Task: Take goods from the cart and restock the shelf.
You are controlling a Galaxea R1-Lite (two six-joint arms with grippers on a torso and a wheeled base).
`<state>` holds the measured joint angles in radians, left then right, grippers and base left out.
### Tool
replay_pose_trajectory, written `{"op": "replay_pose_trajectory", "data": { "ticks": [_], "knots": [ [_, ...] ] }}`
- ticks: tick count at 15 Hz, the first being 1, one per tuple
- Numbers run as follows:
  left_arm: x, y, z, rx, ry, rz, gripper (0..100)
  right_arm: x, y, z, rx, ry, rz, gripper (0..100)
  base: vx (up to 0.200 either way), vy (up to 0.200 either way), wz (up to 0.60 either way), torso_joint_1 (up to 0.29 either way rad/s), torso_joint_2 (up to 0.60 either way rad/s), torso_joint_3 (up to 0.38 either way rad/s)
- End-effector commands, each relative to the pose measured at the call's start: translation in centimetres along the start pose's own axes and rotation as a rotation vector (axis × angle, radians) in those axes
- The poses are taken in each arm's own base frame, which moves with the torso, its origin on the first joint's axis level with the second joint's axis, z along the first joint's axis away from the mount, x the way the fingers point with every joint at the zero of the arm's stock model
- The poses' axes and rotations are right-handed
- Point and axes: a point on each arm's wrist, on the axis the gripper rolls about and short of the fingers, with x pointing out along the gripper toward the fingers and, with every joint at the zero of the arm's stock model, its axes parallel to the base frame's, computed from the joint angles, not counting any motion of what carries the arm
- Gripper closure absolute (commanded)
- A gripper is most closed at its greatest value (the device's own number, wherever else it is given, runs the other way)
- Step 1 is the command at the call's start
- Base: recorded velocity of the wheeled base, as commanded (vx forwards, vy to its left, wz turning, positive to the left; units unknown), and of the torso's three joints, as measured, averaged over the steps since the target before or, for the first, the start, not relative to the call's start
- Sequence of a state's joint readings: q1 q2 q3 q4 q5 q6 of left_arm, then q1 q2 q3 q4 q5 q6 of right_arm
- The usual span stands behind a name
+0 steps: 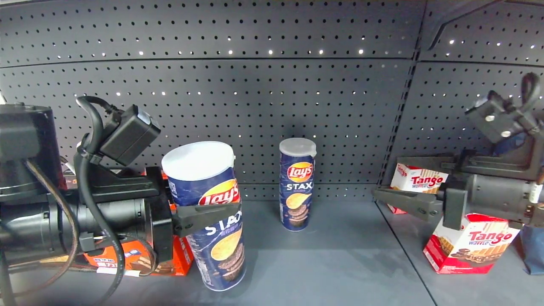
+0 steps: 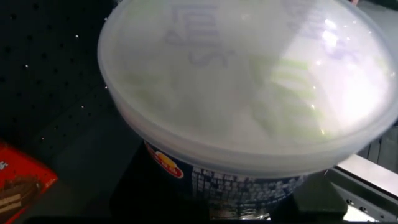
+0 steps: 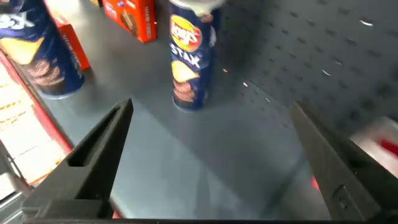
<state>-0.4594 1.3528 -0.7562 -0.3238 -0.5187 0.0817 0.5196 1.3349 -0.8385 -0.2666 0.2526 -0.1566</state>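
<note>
My left gripper [image 1: 208, 216] is shut on a blue chips can [image 1: 204, 191] with a white lid [image 2: 249, 81], gripping it around the middle. The can leans slightly, and its base is low at the shelf floor [image 1: 331, 263] near the front. I cannot tell whether the base touches. A second, identical can [image 1: 297, 185] stands upright farther back by the pegboard wall and is also in the right wrist view [image 3: 189, 56]. My right gripper [image 3: 211, 155] hangs open over the shelf floor to the right with nothing between its fingers [image 1: 403, 202].
Orange snack boxes [image 1: 140, 259] lie behind the left gripper. Two red-and-white wafer boxes [image 1: 471, 248] [image 1: 418, 178] stand in the right bay near the right gripper. A dark pegboard [image 1: 255, 106] backs the shelf. There is open floor between the cans and the wafer boxes.
</note>
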Motion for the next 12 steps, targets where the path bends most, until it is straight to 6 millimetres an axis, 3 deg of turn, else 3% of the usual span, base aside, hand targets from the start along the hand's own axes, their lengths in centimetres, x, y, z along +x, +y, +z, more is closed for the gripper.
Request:
{"op": "replay_pose_trajectory", "data": {
  "ticks": [1,7,12],
  "knots": [
    [0.3,0.2,0.1,0.000,0.003,-0.001,100,3.6,-0.3,-1.0,0.004,0.052,0.038,0,0.000,0.000,0.00,0.000,0.00,0.000],
    [0.2,0.0,0.1,0.004,-0.001,-0.002,100,7.2,-0.9,-1.2,-0.010,-0.003,0.170,0,0.000,0.000,0.00,0.000,0.00,0.000],
    [0.1,0.1,0.2,0.005,-0.008,0.002,100,9.0,-1.3,-2.2,-0.004,0.006,0.216,0,0.000,0.000,0.00,0.000,0.00,0.000]
  ]
}}
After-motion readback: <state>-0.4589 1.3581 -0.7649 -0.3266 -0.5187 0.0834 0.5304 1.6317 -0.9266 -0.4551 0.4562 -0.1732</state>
